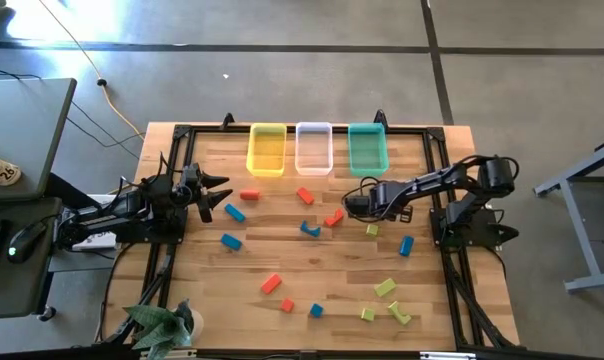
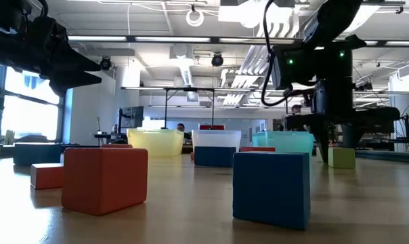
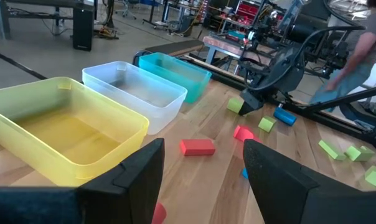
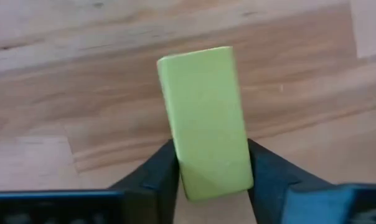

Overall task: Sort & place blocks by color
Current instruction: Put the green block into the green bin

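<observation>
At the table's left edge the left gripper is held spread wide and empty, near the yellow tray. In mid-table, below the teal tray, a yellow-green bar is pinched between the fingers of the right gripper. It should be kept firmly squeezed, lifted clear of the nearby red block, and carried to the teal tray.

Open left pincer faces yellow tray and red block

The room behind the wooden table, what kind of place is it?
Probably a robotics lab or workshop: exposed ceiling ducts, a red tool cabinet, and metal workbench frames stand beyond the wooden table.
</observation>
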